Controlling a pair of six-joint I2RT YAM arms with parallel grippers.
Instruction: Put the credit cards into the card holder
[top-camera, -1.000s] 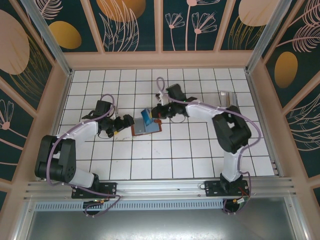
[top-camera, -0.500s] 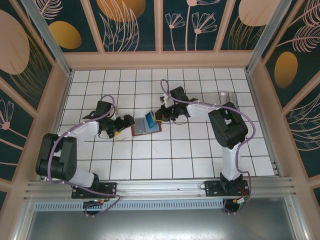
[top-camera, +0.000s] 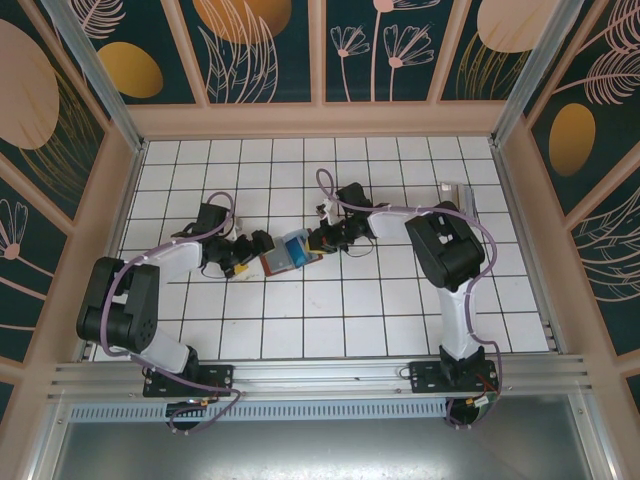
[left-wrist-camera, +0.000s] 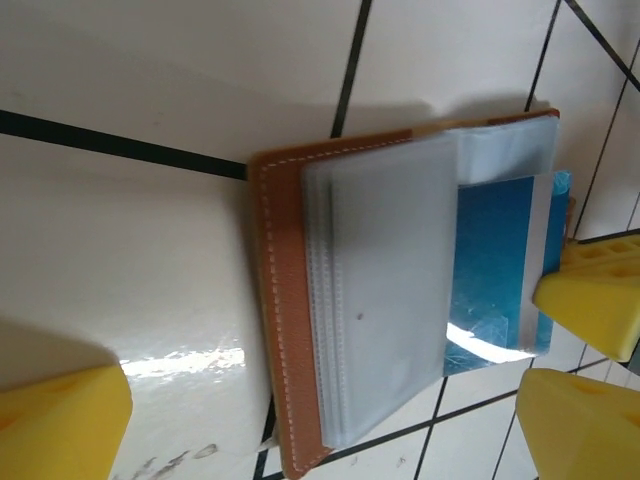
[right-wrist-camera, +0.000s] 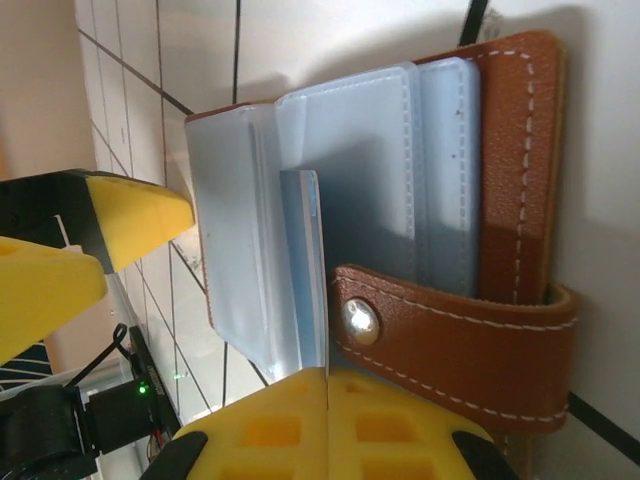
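Nearest me, the two arm bases sit at the front rail, and both arms reach out over the white tiled table (top-camera: 400, 310) to meet around its middle. The card holder (top-camera: 283, 256) lies there, opened flat between the two grippers, brown leather underneath and clear plastic sleeves (left-wrist-camera: 385, 300) fanned on top. The left gripper (top-camera: 255, 248) sits just beside the holder's left edge with its yellow fingers spread wide apart, holding nothing. On the other side the right gripper (right-wrist-camera: 328, 400) has its yellow pads pressed together on a blue credit card (right-wrist-camera: 303, 270), which stands on edge among the sleeves. I cannot tell whether its edge has gone into a pocket. The holder's closing tab (right-wrist-camera: 450, 350), with its metal snap, lies just beside those pads. Farther back and to the right, well apart from all this, a small pale grey object (top-camera: 455, 193) sits near the wall, too small to make out.
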